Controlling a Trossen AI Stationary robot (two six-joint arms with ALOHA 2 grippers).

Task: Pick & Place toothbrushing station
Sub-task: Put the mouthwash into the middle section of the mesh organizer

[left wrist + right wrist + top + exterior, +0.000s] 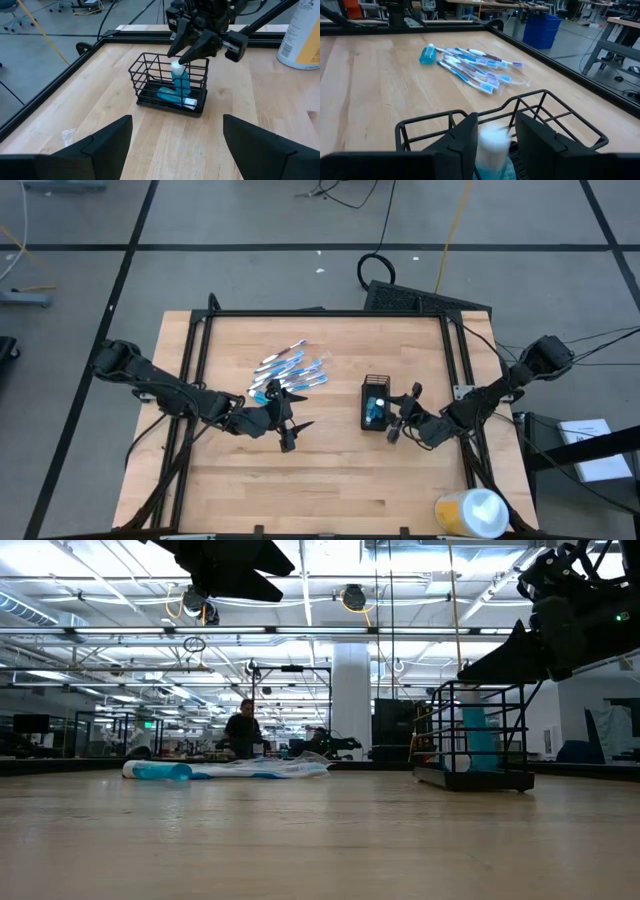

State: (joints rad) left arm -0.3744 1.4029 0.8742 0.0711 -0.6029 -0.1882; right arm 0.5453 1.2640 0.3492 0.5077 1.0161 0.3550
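A small black wire cup (375, 402) stands on the table right of centre; it also shows in the left wrist view (172, 85). A blue tube (167, 96) lies inside it. My right gripper (398, 418) is at the cup's right side, opening around a second blue tube (181, 82). Several blue-and-white toothbrushes (295, 368) lie in a pile left of the cup, with another blue tube (427, 53) beside them. My left gripper (288, 430) hovers open and empty near the pile, pointing toward the cup. My right gripper is releasing the tube's white cap end (176, 65) from between its two fingers (465, 142). The fingers come slanting down from the table's right side, over the cup's rim. The tube is nearly upright below them, inside the cup; I cannot tell whether its lower end touches the cup's floor.
A yellow-and-white roll (470, 512) stands at the table's near right corner. A black frame (190, 380) runs along the table's sides. Bare wood lies between the cup and the near edge. A person (242, 730) shows far off in the room.
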